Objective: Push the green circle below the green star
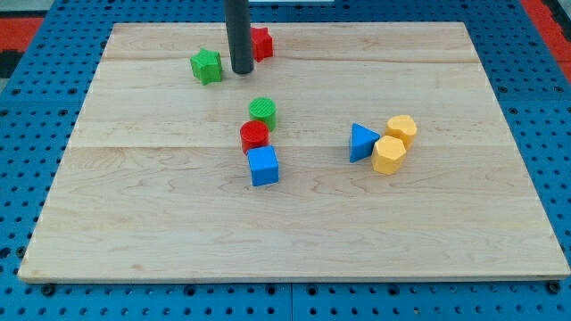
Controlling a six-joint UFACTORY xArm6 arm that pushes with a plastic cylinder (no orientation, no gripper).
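You have no jaws to open or close here, only a straight rod, so take my tip as the reference for everything. It rests on the wooden board near the view's top, wedged in the gap between the green star, just to its left in the view, and a red block, just to its right and slightly higher; whether it touches either one you cannot tell. The green circle lies below the tip and a little to the right, apart from it, and it sits against a red cylinder, with a blue cube right beneath that. By my reading, the push on the circle is still ahead of you: it is lower than the star but off to the star's right, so it needs shifting leftward. Well away to the tip's lower right sit a blue triangle and two yellow blocks, clear of the job.
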